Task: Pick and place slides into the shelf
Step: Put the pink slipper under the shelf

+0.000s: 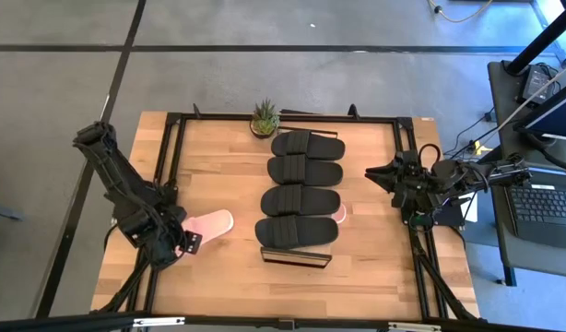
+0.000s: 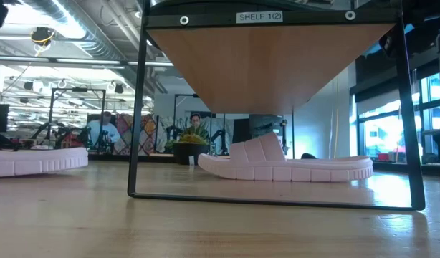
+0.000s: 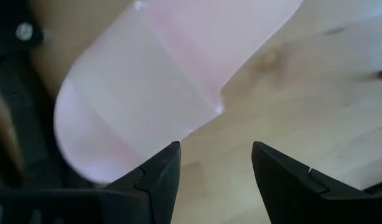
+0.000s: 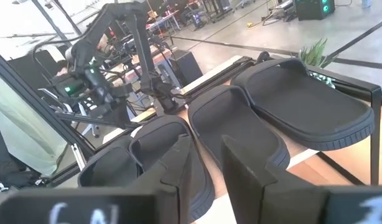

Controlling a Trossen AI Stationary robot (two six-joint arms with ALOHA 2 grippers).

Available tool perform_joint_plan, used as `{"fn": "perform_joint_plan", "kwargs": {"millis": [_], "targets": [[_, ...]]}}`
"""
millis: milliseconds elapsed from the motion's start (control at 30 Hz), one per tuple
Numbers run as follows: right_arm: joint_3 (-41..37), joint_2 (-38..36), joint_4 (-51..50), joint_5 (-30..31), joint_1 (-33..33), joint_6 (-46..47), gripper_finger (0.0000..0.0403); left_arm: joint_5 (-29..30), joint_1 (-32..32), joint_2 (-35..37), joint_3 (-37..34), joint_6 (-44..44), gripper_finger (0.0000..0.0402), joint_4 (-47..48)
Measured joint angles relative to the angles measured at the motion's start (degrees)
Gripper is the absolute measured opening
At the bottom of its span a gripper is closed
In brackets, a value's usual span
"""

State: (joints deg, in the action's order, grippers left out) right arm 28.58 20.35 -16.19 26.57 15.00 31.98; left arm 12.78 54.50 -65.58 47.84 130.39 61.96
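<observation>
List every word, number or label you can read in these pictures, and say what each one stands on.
"SHELF 1(2)" - a white label on the dark front edge of the shelf, low view.
Pale marks on the right tool's housing, right wrist view: too blurred to read.
A small tag on the left tool, high view: too small to read.
No brand is readable on the black slides or the pink slide.

Looking straight down from overhead on the whole table (image 1: 218, 277) and both arms. Sitting at table-top height, peering level under the shelf (image 2: 270, 57) toward the room behind. Riding the left wrist, pressing close on a pink slide (image 3: 160, 81), also showing from overhead. Riding the right wrist, facing across the black slides (image 4: 241, 130).
</observation>
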Motion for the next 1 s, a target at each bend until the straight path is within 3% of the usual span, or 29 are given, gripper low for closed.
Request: {"fn": "perform_joint_plan", "kwargs": {"millis": [133, 333, 700, 833, 1000], "targets": [[0.0, 0.0, 0.0, 0.02, 0.0, 0.9, 0.0087, -4.84, 1.09, 0.0, -1.54, 0.16, 0.0188, -0.03], [0.0, -0.01, 0.02, 0.02, 0.0, 2.28, 0.0087, -7.24, 2.55, 0.12, -1.58, 0.46, 0.0188, 2.68], [0.0, 0.04, 0.02, 0.09, 0.0, 2.46, 0.0087, -8.37, 6.0, -0.37, -1.6, 0.11, 0.0188, 4.59], [0.0, 0.06, 0.04, 1.99, 0.0, 2.48, 0.0087, -14.49, 7.02, -2.13, -1.63, 1.01, 0.0188, 4.6], [0.0, 0.06, 0.07, 2.32, 0.0, 3.31, 0.0087, -12.06, 7.8, -4.74, -1.63, 1.09, 0.0188, 4.35]]}}
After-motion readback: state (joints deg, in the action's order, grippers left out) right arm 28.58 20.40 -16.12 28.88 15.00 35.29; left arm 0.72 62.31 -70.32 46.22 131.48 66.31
